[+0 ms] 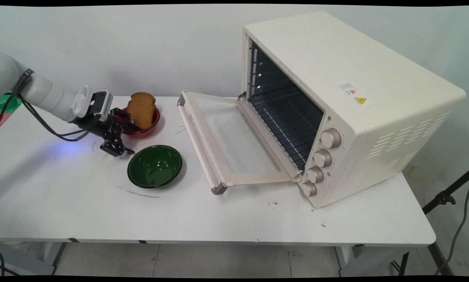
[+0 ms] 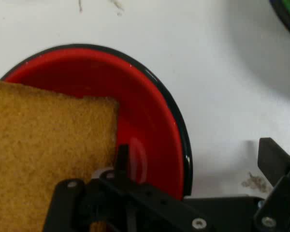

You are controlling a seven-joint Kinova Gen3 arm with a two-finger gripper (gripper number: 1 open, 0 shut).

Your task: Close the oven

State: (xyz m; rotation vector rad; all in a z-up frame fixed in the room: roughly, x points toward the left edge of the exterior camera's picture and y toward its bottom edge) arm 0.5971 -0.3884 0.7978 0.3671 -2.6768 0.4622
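A brown slice of bread (image 1: pixel 141 109) stands leaning in a red bowl (image 1: pixel 150 128) at the table's back left. My gripper (image 1: pixel 129 139) is low at the bowl's left side and open. In the hand view one finger (image 2: pixel 122 155) is inside the red bowl (image 2: pixel 150 111) right beside the bread (image 2: pixel 43 154), and the other finger (image 2: pixel 273 159) is outside the bowl over the table. The bowl's rim lies between them. Nothing is held.
An empty green bowl (image 1: pixel 154 166) sits just in front of the red one, close to the gripper. A cream toaster oven (image 1: pixel 336 98) stands on the right with its door (image 1: pixel 226 141) folded down flat towards the bowls and a wire rack inside.
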